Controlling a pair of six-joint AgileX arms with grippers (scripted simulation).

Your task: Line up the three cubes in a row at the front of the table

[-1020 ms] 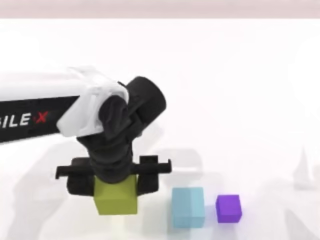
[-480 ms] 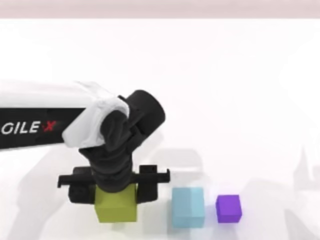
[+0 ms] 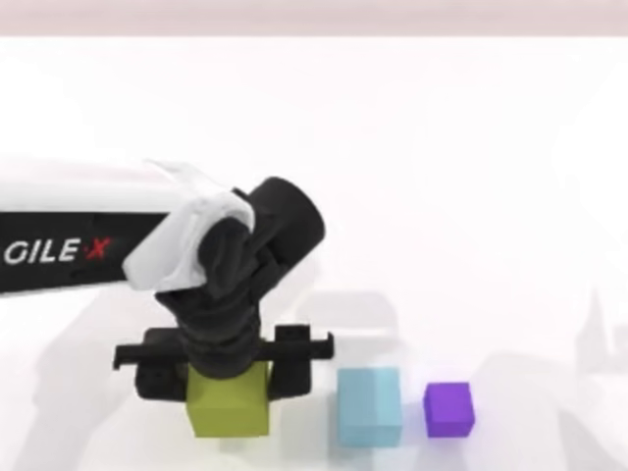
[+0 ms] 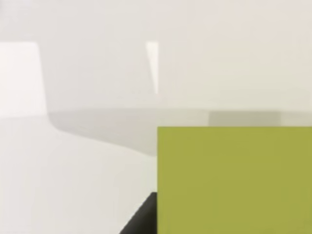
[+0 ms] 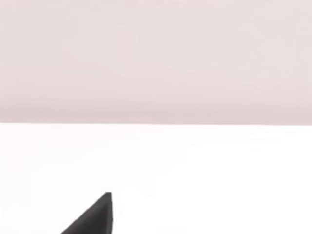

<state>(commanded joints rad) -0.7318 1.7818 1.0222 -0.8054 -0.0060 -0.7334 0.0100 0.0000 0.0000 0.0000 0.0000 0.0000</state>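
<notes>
The large olive-green cube (image 3: 228, 404) sits at the front left of the table (image 3: 442, 196), with my left gripper (image 3: 227, 381) shut on it and a black finger against each side. In the left wrist view the cube (image 4: 234, 180) fills the near corner, and one dark finger (image 4: 144, 220) touches its edge. To its right stand the light-blue cube (image 3: 370, 405) and then the small purple cube (image 3: 449, 408), the three forming a row with gaps between them. My right arm is outside the top view. Its wrist view shows one dark finger (image 5: 96, 218) over bare table, holding nothing.
A pale pinkish edge strip (image 3: 314, 18) runs along the far side of the table, and also crosses the right wrist view as a strip (image 5: 156, 63). My left arm's white link (image 3: 69, 245) reaches in from the left.
Over the last second my left gripper carried the olive-green cube slightly toward the front edge. In the last half second hardly anything moved. The blue and purple cubes stayed put.
</notes>
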